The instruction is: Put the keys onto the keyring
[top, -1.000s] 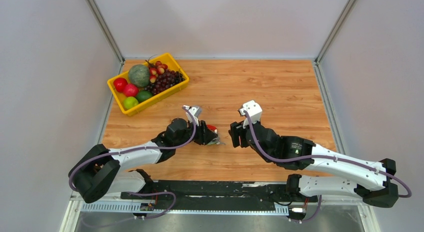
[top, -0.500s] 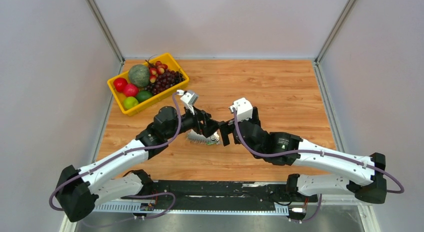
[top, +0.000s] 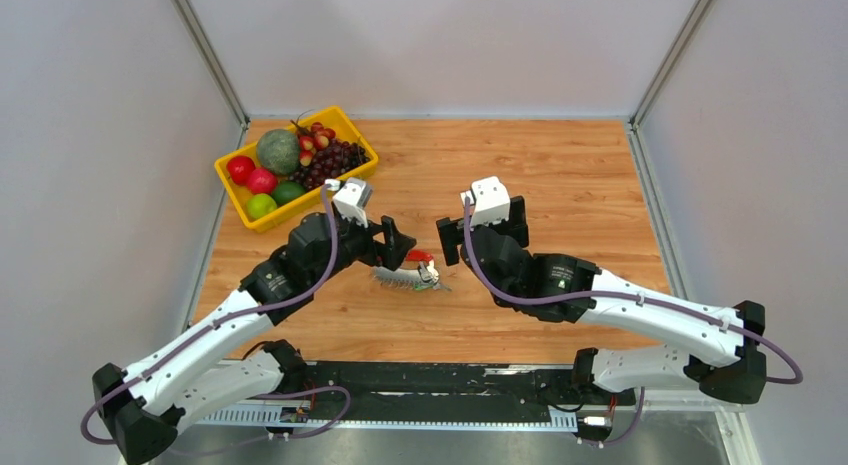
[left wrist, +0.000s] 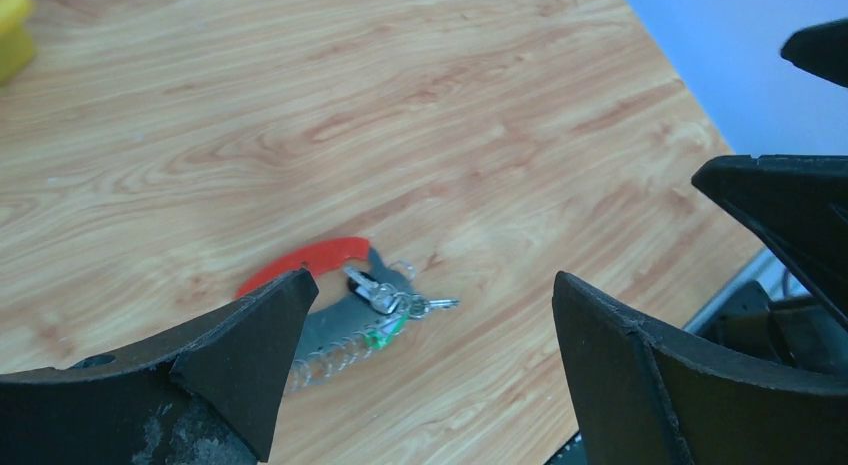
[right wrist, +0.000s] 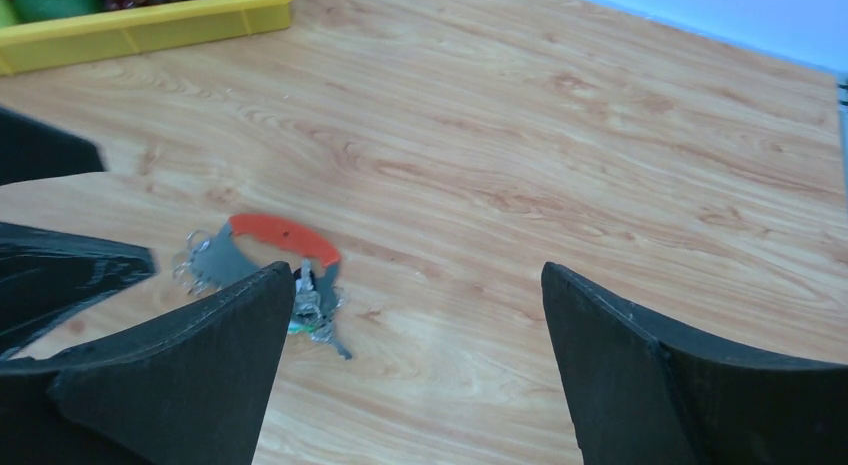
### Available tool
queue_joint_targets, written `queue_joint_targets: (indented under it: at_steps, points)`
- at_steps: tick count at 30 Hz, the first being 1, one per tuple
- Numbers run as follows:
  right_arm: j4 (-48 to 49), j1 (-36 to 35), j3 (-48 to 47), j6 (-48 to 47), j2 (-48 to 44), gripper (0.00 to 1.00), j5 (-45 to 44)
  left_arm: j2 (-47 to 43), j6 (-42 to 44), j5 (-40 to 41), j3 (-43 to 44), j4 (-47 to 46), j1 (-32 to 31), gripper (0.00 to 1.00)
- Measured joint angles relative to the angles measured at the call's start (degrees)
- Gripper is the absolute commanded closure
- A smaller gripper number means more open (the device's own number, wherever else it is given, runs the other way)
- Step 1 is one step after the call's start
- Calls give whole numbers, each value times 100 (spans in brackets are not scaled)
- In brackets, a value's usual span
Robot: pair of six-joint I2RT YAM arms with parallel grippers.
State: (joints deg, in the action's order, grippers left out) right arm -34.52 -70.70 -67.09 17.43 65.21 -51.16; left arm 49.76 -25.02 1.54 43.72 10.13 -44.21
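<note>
Arms angled inward, flanking keyring (top: 402, 276) on table — both jaws released, empty.

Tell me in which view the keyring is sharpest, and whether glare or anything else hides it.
Top view: even light, no glare, but the keyring is too small for detail. Left wrist: keyring fairly sharp, one end behind a dark finger. Right wrist: sharp too, partly behind a finger.

Nothing's reading as text, label or number in any view. A small pale sticker (top: 553, 274) is showing on the right arm's (top: 620, 307) black joint, right of the keyring (top: 405, 276), too tiny to read.
</note>
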Motion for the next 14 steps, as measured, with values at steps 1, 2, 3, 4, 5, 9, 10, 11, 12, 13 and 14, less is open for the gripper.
queue_joint_targets:
  at_steps: [1, 2, 3, 4, 5, 9, 10, 11, 12, 13, 14]
  points:
    - [7, 0, -15, -2, 28, 0, -142, -103, 0, 160, 31, 166, 0, 0]
    - [9, 0, -28, 0, 57, 0, -260, -186, -2, 289, 85, 308, 0, 0]
    - [9, 0, -44, 0, 92, 0, -380, -258, -4, 400, 164, 439, 0, 0]
    - [11, 0, -61, 2, 127, 0, -490, -326, -4, 503, 240, 546, 0, 0]
    - [9, 0, -79, 2, 160, 0, -577, -400, -2, 601, 315, 638, 0, 0]
    - [11, 0, -175, 0, 264, 0, -885, -763, 46, 970, 479, 931, 0, 0]
    - [13, 0, -203, 0, 278, 0, -942, -844, 70, 1034, 485, 984, 0, 0]
    - [15, 2, -225, -7, 284, 0, -984, -922, 101, 1106, 498, 1073, 0, 0]
    - [24, 2, -234, -26, 284, 0, -994, -970, 116, 1141, 509, 1145, 0, 0]
    - [37, 2, -234, -57, 282, 0, -994, -1012, 136, 1180, 533, 1226, 0, 0]
    - [50, 2, -234, -68, 282, 0, -990, -1040, 144, 1204, 549, 1272, 0, 0]
